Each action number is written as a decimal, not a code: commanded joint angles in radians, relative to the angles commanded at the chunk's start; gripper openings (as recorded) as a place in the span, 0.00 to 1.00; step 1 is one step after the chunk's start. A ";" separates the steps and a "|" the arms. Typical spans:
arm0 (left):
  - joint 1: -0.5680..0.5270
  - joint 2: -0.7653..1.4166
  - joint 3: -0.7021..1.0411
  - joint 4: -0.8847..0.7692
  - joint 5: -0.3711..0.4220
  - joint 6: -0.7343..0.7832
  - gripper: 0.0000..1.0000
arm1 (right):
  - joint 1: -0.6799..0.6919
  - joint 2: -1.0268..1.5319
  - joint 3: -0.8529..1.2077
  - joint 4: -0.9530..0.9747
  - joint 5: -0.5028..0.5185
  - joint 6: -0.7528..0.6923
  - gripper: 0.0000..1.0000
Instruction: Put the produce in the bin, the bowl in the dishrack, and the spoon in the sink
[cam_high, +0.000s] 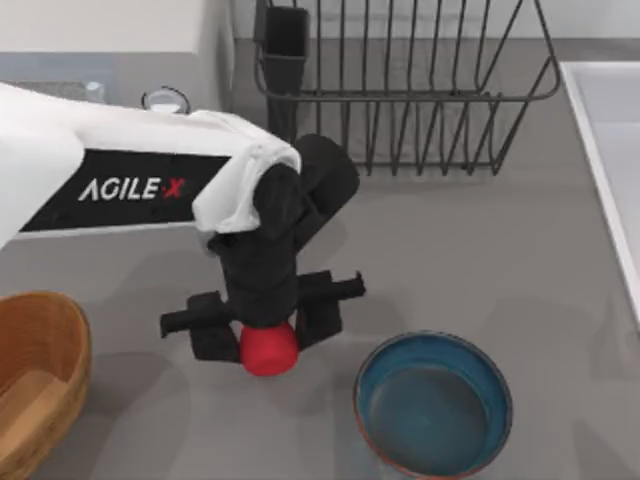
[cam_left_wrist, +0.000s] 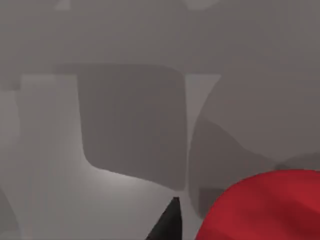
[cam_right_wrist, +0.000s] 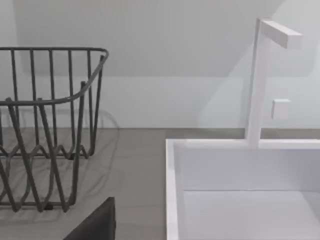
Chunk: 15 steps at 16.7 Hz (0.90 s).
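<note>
The red produce (cam_high: 268, 350) sits between the black fingers of my left gripper (cam_high: 266, 338), which is shut on it in the middle of the table. The produce (cam_left_wrist: 265, 207) also shows close up in the left wrist view, beside one dark fingertip (cam_left_wrist: 169, 225). The blue bowl (cam_high: 432, 405) stands upright just right of the gripper, near the front edge. At the front left is the wooden bin (cam_high: 35, 385). The dishrack (cam_high: 400, 90) stands at the back and the sink (cam_high: 610, 150) at the right. The spoon is out of view. A dark piece of my right gripper (cam_right_wrist: 95, 225) faces the dishrack (cam_right_wrist: 45, 125) and sink (cam_right_wrist: 240, 190).
A white microwave with a round knob (cam_high: 165, 98) stands at the back left, behind my left arm. A black utensil cup (cam_high: 285, 45) sits at the dishrack's left corner. A white faucet (cam_right_wrist: 257, 80) rises behind the sink. Bare grey table lies between bowl, dishrack and sink.
</note>
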 joint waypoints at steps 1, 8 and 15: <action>-0.001 -0.011 0.024 -0.034 0.000 -0.001 0.00 | 0.000 0.000 0.000 0.000 0.000 0.000 1.00; -0.001 -0.107 0.202 -0.324 -0.001 -0.004 0.00 | 0.000 0.000 0.000 0.000 0.000 0.000 1.00; 0.001 -0.112 0.209 -0.332 -0.003 0.021 0.00 | 0.000 0.000 0.000 0.000 0.000 0.000 1.00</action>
